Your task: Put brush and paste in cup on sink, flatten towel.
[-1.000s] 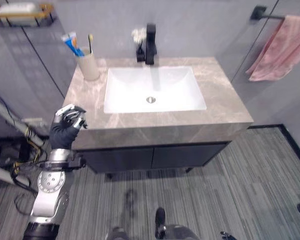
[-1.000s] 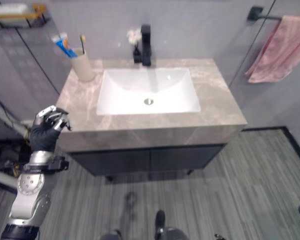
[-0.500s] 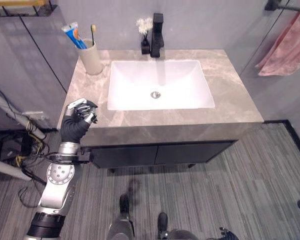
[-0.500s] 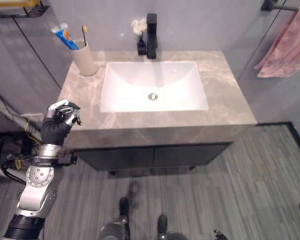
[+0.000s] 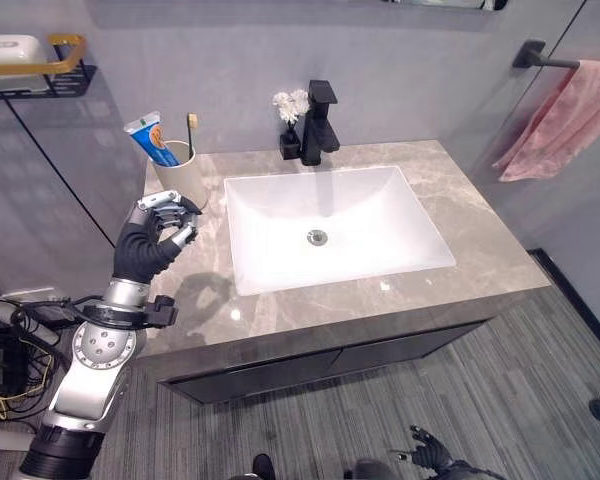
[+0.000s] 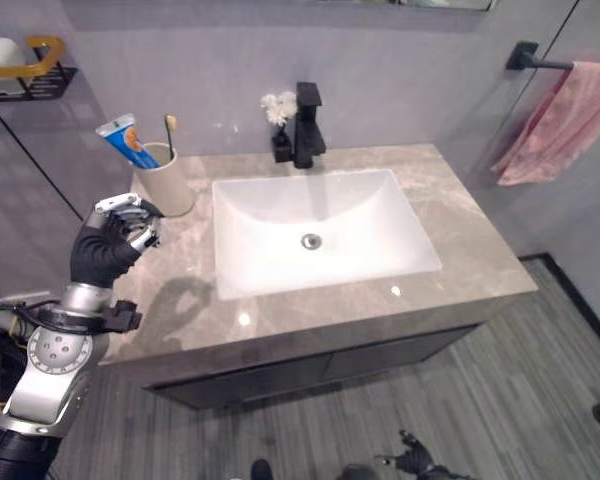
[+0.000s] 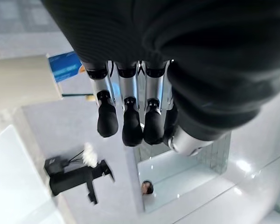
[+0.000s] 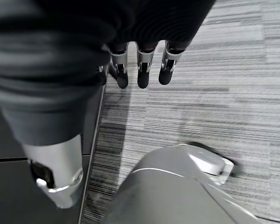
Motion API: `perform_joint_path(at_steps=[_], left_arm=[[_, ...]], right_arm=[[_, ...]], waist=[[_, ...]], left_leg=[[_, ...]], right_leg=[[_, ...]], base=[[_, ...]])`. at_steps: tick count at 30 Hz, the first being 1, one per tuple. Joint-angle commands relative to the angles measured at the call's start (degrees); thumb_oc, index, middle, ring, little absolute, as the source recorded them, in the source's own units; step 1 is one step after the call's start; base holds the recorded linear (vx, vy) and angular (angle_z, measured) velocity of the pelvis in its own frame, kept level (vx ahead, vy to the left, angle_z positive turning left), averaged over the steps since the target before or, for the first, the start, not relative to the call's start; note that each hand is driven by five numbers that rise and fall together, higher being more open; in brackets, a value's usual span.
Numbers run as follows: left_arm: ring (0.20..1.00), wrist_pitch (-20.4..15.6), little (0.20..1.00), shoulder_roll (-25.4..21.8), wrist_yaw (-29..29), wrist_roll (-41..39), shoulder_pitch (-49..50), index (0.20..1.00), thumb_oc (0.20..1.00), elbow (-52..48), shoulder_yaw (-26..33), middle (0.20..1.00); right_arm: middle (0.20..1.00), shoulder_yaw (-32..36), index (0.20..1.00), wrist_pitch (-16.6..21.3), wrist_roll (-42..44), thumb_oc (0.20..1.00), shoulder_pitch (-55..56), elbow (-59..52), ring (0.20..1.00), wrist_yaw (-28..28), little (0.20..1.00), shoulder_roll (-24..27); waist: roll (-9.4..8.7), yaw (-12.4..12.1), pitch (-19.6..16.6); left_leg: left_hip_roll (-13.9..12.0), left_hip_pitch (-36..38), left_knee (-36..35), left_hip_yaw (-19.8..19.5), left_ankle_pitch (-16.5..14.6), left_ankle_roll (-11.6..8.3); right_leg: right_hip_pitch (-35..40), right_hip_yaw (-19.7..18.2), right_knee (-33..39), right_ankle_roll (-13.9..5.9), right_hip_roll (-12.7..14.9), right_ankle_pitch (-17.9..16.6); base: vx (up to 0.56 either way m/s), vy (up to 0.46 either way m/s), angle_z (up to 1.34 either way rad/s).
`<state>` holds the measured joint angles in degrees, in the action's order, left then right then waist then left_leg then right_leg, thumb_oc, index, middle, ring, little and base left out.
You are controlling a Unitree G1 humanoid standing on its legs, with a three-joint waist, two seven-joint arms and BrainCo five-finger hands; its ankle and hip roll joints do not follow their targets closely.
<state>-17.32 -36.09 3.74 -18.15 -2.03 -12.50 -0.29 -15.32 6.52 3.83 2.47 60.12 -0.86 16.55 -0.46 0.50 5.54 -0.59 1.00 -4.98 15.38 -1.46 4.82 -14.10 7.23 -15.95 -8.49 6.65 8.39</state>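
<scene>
A beige cup [image 5: 178,176] stands at the back left of the counter beside the sink [image 5: 330,225]. A blue and white toothpaste tube [image 5: 148,138] and a toothbrush [image 5: 191,127] stand in the cup. My left hand [image 5: 145,245] hovers over the counter just in front of the cup, its fingers [image 7: 130,126] curled and holding nothing. A pink towel [image 5: 560,120] hangs bunched on a black bar [image 5: 540,55] on the right wall. My right hand [image 8: 140,74] hangs low over the floor with relaxed fingers, holding nothing.
A black faucet [image 5: 320,120] and a small vase of white flowers [image 5: 292,130] stand behind the basin. A wire shelf with a soap dish [image 5: 25,55] hangs on the left wall. The marble counter [image 5: 480,250] has bare room right of the basin.
The camera has shifted. My left hand has risen from the counter's front left corner to above the counter near the cup, still curled.
</scene>
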Motion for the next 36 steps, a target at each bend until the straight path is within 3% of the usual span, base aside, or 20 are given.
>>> perform_joint_path(at_steps=[1,3,6,15,23,31,36], left_arm=[[0.2,-2.88,0.2,-2.13,-1.36,-2.34,0.7,0.2,0.2,-4.76,1.5,0.2],[0.2,-2.71,0.2,-2.09,-1.97,-2.05,0.8,0.2,0.2,-3.14,0.12,0.2],[0.2,-2.29,0.2,-2.25,-3.32,-2.4,1.46,0.2,0.2,-3.44,-0.02,0.2],[0.2,-0.59,0.2,-3.3,-5.81,-7.04,10.09,0.2,0.2,-2.38,5.35,0.2],[0.2,1.9,0.2,-2.21,-3.89,-7.51,10.52,0.2,0.2,5.65,5.1,0.2],[0.2,6.89,0.2,-4.07,-2.69,-3.19,3.8,0.2,0.2,16.45,4.01,0.2],[0.2,8.55,0.2,-3.34,-0.54,-1.94,-3.32,0.2,0.2,25.45,1.4,0.2]], right_arm=[[1.0,-0.62,1.0,0.9,2.15,1.0,-0.51,2.22,1.0,-0.27,1.0,0.16],[1.0,-0.44,1.0,0.48,1.33,1.0,-0.61,4.33,1.0,-0.33,1.0,-0.12],[1.0,0.02,1.0,0.25,1.09,1.0,-0.16,5.82,1.0,-0.23,1.0,-0.13],[1.0,2.53,1.0,-0.6,-0.94,1.0,-1.55,11.66,1.0,-0.98,1.0,2.13],[1.0,1.24,1.0,-0.99,-1.49,1.0,-2.67,10.94,1.0,-0.42,1.0,2.27],[1.0,0.58,1.0,-3.5,-5.5,1.0,-0.7,13.61,1.0,0.91,1.0,3.05],[1.0,0.34,1.0,-4.52,-7.63,1.0,-0.16,15.4,1.0,1.5,1.0,3.76]], waist=[[-1.72,1.23,-0.47],[-1.6,1.73,-0.02],[-2.13,1.59,-0.34],[-0.67,-1.49,-2.92],[0.62,-1.61,-3.39],[2.29,1.45,-3.88],[2.37,3.27,-3.81]], left_leg=[[0.8,-2.0,-0.02,-4.78,3.05,-4.49],[1.47,0.19,-0.02,-8.2,1.69,-4.83],[1.92,1.2,-0.02,-9.72,0.99,-5.02],[-0.39,0.95,0.34,-13.2,1.39,-7.96],[-1.28,1.29,0.06,-13.85,2.12,-8.8],[-1.47,2.5,-0.02,-11.7,1.42,-8.96],[-1.52,2.46,-0.02,-10.01,0.51,-8.88]], right_leg=[[1.89,-4.36,9.57,0.61,-1.89,-12.86],[0.57,-7.46,12.02,-0.52,-1.19,-16.22],[3.06,-6.86,13.46,-0.23,-0.95,-16.13],[9.47,-0.47,18.63,1.81,-2.09,-14.51],[10.78,1.09,18.95,2.63,-2.51,-13.33],[11.21,-1.07,18.99,3.14,-3.14,-12.43],[10.62,-2.85,19.27,3.06,-3.36,-12.57]], base=[[0.16,-0.053,0.64],[0.27,-0.104,0.76],[0.17,-0.108,1.23],[0.13,-0.145,0.38],[0.08,-0.051,0.14],[0.09,0.011,-0.08],[0.04,0.018,-0.3]])
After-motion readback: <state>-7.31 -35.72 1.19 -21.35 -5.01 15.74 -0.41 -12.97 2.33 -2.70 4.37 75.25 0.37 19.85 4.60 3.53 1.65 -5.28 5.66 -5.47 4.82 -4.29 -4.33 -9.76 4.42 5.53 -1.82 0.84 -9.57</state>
